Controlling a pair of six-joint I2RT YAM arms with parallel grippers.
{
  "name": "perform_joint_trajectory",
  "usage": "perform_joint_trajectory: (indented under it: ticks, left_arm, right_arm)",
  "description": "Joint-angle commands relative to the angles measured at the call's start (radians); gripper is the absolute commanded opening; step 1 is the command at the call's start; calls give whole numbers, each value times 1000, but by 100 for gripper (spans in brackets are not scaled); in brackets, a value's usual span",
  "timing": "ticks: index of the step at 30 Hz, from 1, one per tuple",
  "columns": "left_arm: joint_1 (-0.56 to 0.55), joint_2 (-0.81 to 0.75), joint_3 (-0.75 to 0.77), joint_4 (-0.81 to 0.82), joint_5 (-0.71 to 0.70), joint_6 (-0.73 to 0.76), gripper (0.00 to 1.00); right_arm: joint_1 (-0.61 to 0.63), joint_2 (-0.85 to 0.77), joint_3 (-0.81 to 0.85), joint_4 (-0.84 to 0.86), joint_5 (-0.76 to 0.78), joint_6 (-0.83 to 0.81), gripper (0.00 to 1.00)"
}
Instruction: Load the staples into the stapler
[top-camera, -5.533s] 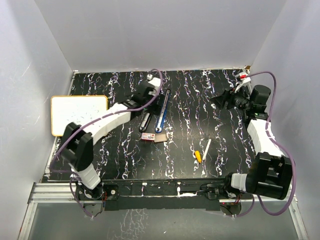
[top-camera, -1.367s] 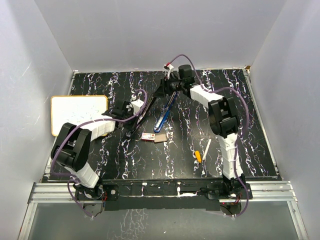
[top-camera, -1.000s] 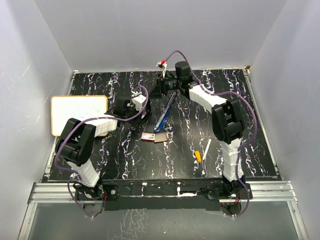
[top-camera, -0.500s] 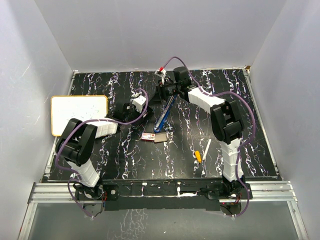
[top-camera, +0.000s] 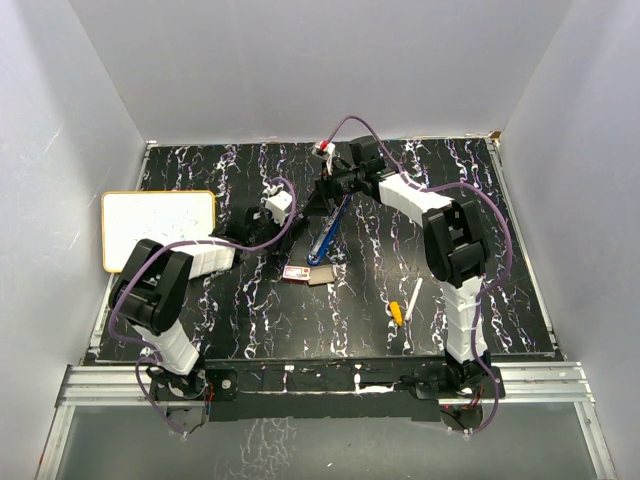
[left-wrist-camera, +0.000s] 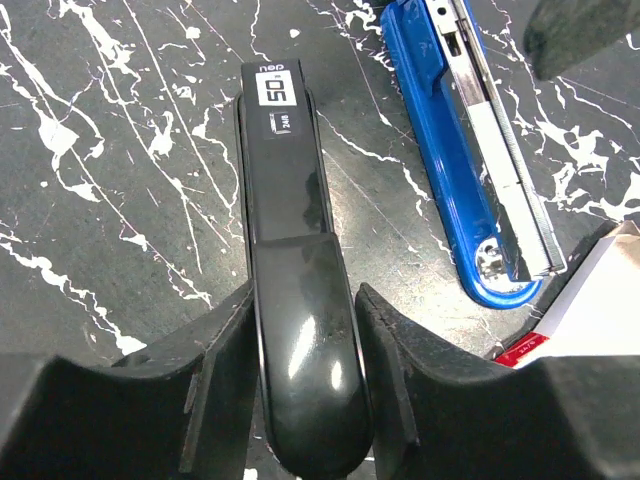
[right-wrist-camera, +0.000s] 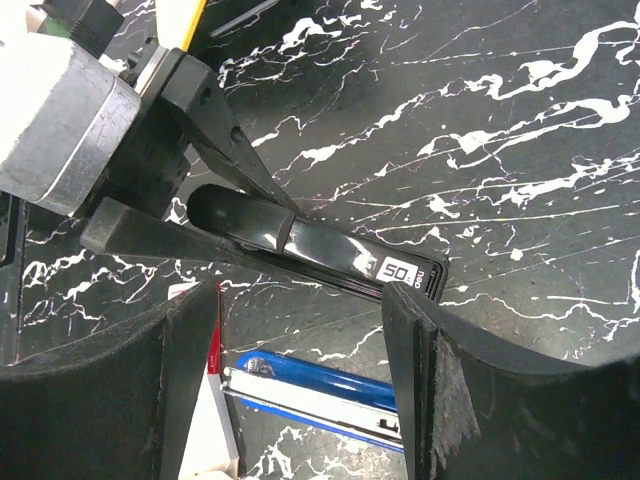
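Left gripper (left-wrist-camera: 305, 298) straddles the black stapler (left-wrist-camera: 288, 190); I cannot tell whether it is clamped or let go. Right gripper (right-wrist-camera: 300, 320) hangs spread wide, empty, above it. Staples box (top-camera: 296, 272) lies on the table at 7 o'clock of the blue stapler (left-wrist-camera: 445, 170), just beside its tip.

Closed stapler (left-wrist-camera: 300, 300) left of open stapler (left-wrist-camera: 465, 170), staples (top-camera: 296, 272) by its near end.

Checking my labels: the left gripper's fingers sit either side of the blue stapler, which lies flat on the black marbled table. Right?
No. The fingers of the left gripper sit either side of the black stapler, which lies flat on the black marbled table. The blue stapler lies beside it, outside the fingers. The left wrist view shows this.
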Motion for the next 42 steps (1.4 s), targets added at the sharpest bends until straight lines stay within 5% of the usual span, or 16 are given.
perform_joint_trajectory:
  ticks: [1,9,16,18,24,32,42]
  left_arm:
    - [-4,-55,0,8,15,-1,41]
    - [-2,-75,-14,18,19,-14,47]
    - [3,-110,71,-120,74,-27,85]
    - [4,-121,93,-160,91,-27,88]
    - [25,-162,142,-277,116,5,91]
    - [188,-306,169,-540,332,79,90]
    - [428,-415,256,-703,403,36,90]
  right_arm:
    - [-4,-8,30,8,13,-42,70]
    - [-4,1,34,-35,29,-86,71]
    - [-3,-35,-23,-58,62,-127,71]
    - [-4,-48,-44,-58,68,-129,71]
    - [-3,-72,-77,-58,78,-157,72]
    - [2,-67,-51,-53,62,-388,91]
    - [122,116,262,-411,104,-800,99]
